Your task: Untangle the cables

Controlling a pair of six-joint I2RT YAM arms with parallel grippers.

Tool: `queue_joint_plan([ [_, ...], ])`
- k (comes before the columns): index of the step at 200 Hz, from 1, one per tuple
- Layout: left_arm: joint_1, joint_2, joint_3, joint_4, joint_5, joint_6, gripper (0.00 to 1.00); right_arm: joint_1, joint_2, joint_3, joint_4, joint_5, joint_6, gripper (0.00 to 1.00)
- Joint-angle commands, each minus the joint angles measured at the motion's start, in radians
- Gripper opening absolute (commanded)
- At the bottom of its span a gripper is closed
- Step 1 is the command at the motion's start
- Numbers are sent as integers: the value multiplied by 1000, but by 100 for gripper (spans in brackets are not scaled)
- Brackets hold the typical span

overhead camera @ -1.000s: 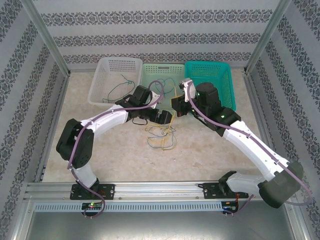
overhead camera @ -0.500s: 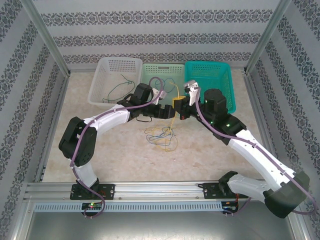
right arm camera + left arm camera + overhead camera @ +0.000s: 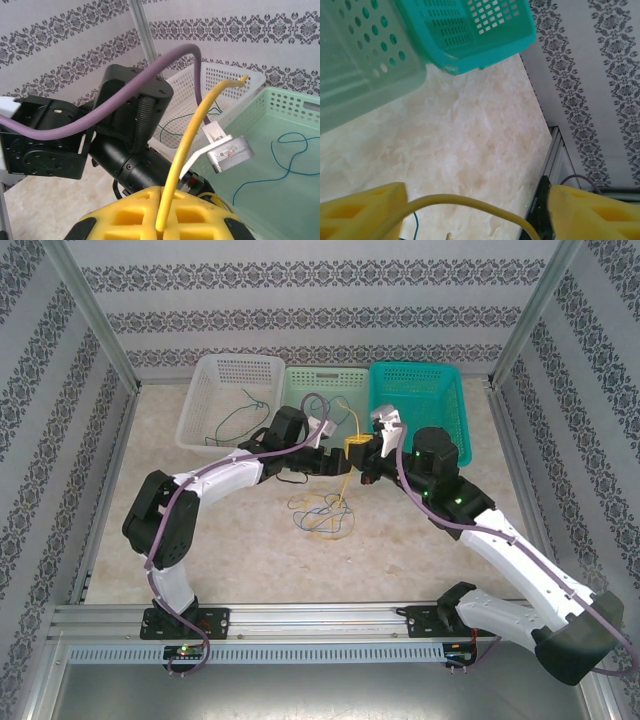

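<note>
Left gripper point(image 3: 475, 202): blocky yellow fingers point(image 3: 362, 212) spread wide, thin yellow cable point(image 3: 470, 200) crossing the gap between them, not clamped. Right gripper point(image 3: 165, 195): fingers pressed together, pinching the yellow cable, which sticks up from between them and curves to a free end. In the top view both grippers meet tip to tip over the middle of the beige marbled tabletop point(image 3: 230, 540), toward its far edge. The yellow cable hangs from them into a loose tangle of thin yellow and blue cables point(image 3: 322, 512) lying on the tabletop just below. Along the far edge, side by side:
- white perforated plastic basket point(image 3: 200, 400), with a thin dark green cable point(image 3: 238, 418) inside
- pale green perforated plastic basket point(image 3: 325, 371), with a thin blue cable point(image 3: 287, 137) inside
- teal perforated plastic basket point(image 3: 420, 390)
</note>
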Motion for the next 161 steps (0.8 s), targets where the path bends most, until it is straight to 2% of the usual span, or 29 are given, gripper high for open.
queue_joint_plan([
  [1,-17,7,25,40,15,-12,60,12,-48,-39,109,38,-24,0],
  [33,-13,3,10,59,-14,-36,29,14,-100,-77,129,82,-37,0],
  [56,13,0,-37,145,-32,-129,17,14,-166,-119,112,149,-68,0],
  [92,66,5,-139,317,-32,-312,8,15,-337,-253,135,343,-108,0],
  [97,66,5,-147,330,-35,-328,0,15,-362,-268,134,368,-114,0],
  [161,72,-20,-157,334,-76,-372,0,18,-611,-413,112,677,-142,0],
])
